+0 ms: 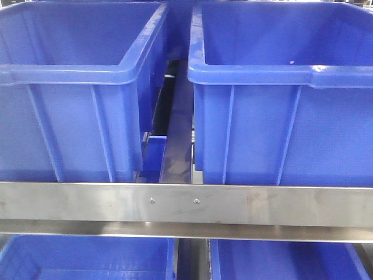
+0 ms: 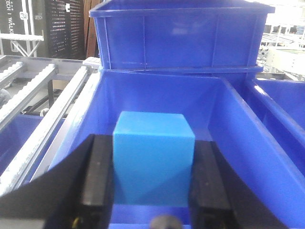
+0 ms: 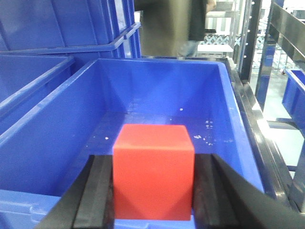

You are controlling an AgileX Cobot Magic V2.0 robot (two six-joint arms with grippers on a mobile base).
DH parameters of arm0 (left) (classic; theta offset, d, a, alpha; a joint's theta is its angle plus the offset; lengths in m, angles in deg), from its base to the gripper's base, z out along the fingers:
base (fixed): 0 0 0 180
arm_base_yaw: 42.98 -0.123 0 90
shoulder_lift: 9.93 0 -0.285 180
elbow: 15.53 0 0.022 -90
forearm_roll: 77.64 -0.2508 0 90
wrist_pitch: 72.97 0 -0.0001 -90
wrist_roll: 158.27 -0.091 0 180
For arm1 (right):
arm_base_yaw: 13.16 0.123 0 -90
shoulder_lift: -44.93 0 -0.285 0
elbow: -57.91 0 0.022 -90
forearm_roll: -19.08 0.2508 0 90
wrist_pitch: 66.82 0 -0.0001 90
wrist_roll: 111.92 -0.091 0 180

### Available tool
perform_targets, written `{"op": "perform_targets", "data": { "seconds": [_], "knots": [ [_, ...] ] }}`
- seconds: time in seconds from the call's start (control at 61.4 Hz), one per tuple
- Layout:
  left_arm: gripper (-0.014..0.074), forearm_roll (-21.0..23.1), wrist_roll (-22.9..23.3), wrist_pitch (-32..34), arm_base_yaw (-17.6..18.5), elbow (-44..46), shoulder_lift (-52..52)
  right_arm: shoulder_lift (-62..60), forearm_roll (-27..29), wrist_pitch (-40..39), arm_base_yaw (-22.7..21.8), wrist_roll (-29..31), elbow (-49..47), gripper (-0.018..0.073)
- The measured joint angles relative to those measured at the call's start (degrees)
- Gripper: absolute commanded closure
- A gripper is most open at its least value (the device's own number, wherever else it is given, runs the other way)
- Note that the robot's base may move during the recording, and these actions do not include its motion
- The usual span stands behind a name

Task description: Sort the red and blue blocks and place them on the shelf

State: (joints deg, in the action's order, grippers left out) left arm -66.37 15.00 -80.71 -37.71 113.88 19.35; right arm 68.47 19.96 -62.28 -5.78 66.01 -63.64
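In the left wrist view, the blue block (image 2: 153,160) is clamped between the black fingers (image 2: 97,176) of my left gripper (image 2: 151,177), held over the inside of a blue bin (image 2: 248,143). The right wrist view shows the red block (image 3: 153,171) pinched in my right gripper (image 3: 152,188), just over the near rim of another blue bin (image 3: 157,90). The shelf shows in the front view as a brushed-steel rail (image 1: 186,204) with two screws; neither gripper nor either block appears there.
Two large blue bins (image 1: 70,93) (image 1: 280,99) stand side by side on the shelf tier, a narrow gap (image 1: 175,128) between them. More bins (image 1: 87,256) sit on the tier below. Roller tracks (image 2: 43,100) run left of the left bin; stacked bins (image 2: 181,38) stand behind.
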Motion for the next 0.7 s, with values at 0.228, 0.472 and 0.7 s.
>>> {"op": "perform_targets", "data": {
  "seconds": [0.228, 0.472, 0.7],
  "knots": [
    [0.0475, 0.0, 0.0, 0.0, 0.0, 0.0, 0.0, 0.0, 0.0, 0.0, 0.0, 0.0, 0.0, 0.0503],
    [0.0475, 0.0, 0.0, 0.0, 0.0, 0.0, 0.0, 0.0, 0.0, -0.4, 0.0, 0.0, 0.0, 0.0503],
    [0.0475, 0.0, 0.0, 0.0, 0.0, 0.0, 0.0, 0.0, 0.0, -1.5, 0.0, 0.0, 0.0, 0.0503]
  ]
}}
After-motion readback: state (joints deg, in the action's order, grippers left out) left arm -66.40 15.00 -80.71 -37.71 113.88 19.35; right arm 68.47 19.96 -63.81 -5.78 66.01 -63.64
